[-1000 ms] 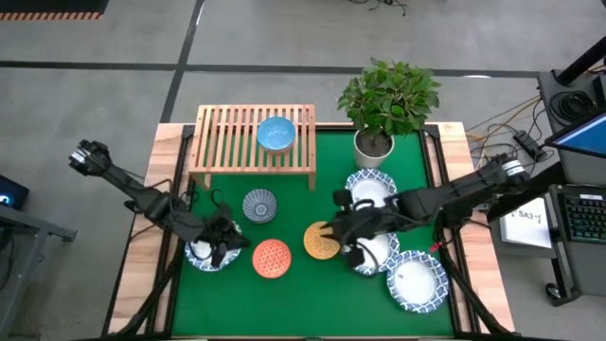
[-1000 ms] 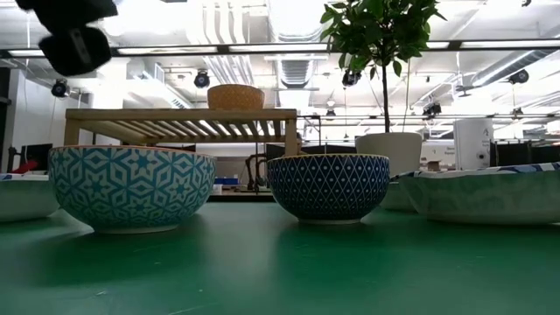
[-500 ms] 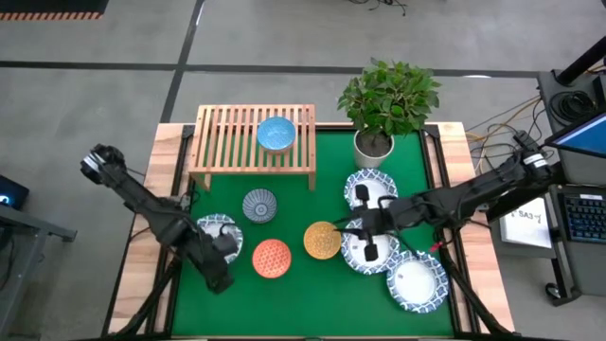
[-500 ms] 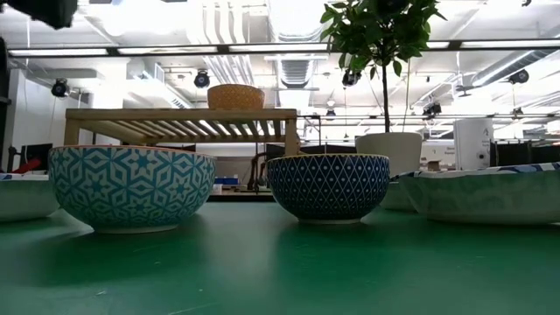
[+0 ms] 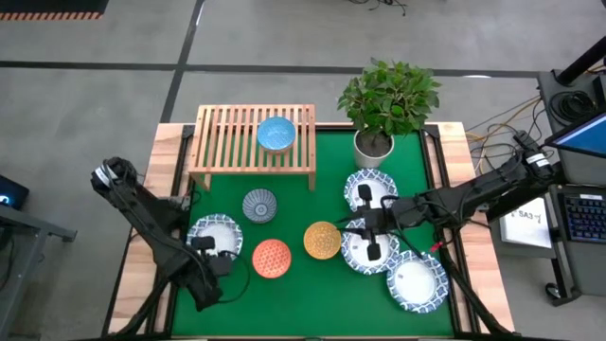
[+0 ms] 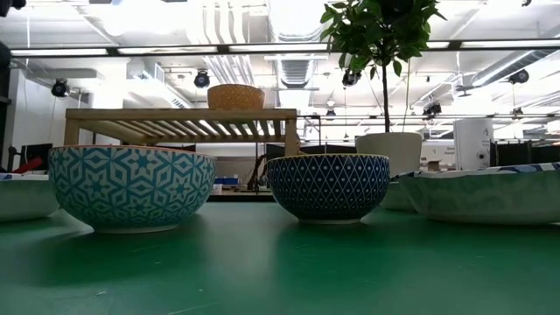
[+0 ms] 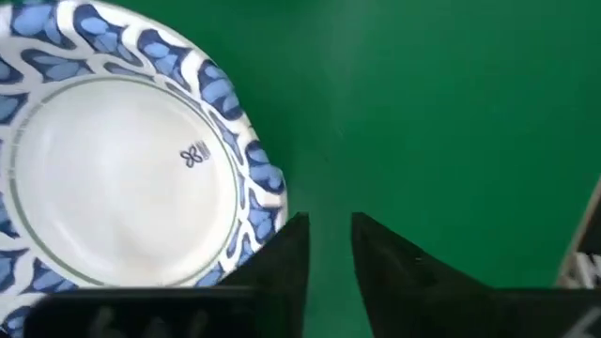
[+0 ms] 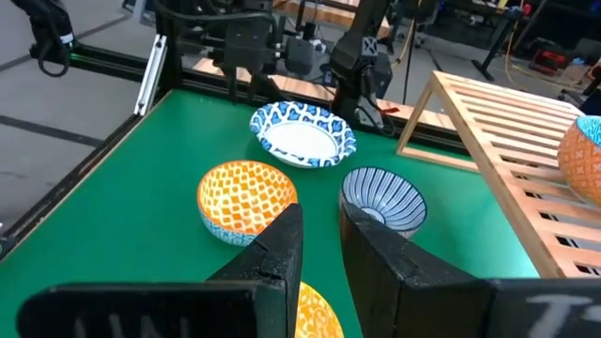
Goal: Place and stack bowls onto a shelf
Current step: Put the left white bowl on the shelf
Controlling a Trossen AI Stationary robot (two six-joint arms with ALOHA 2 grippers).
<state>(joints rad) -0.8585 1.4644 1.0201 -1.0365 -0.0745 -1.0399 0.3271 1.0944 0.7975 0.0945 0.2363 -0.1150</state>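
The shelf (image 5: 254, 142) stands at the table's far left with a light blue bowl (image 5: 276, 134) on its slats. On the green mat rest a grey-blue bowl (image 5: 259, 205), a red-orange bowl (image 5: 272, 258), a yellow-orange bowl (image 5: 322, 240) and a white blue-rimmed bowl (image 5: 215, 233). My left gripper (image 5: 216, 264) points down, open by a narrow gap (image 7: 329, 252), over bare mat just beside that white bowl's rim (image 7: 263, 188). My right gripper (image 5: 352, 227) is open with nothing between its fingers (image 8: 319, 246). It is held nearly level above another white bowl (image 5: 369, 250), aimed at the small bowls.
Two more white blue-rimmed bowls (image 5: 371, 187) (image 5: 415, 281) lie on the mat's right side. A potted plant (image 5: 376, 142) stands at the far right, beside the shelf. Bare mat lies along the near edge (image 5: 303, 308). In the low view two small bowls (image 6: 131, 186) (image 6: 328, 185) stand before the shelf (image 6: 179, 118).
My left gripper has moved from above the left white bowl toward the table's near edge, sinking and tipping until it points down. My right gripper has drawn back from the yellow-orange bowl toward the table's right edge and then held still. No bowl has plainly moved.
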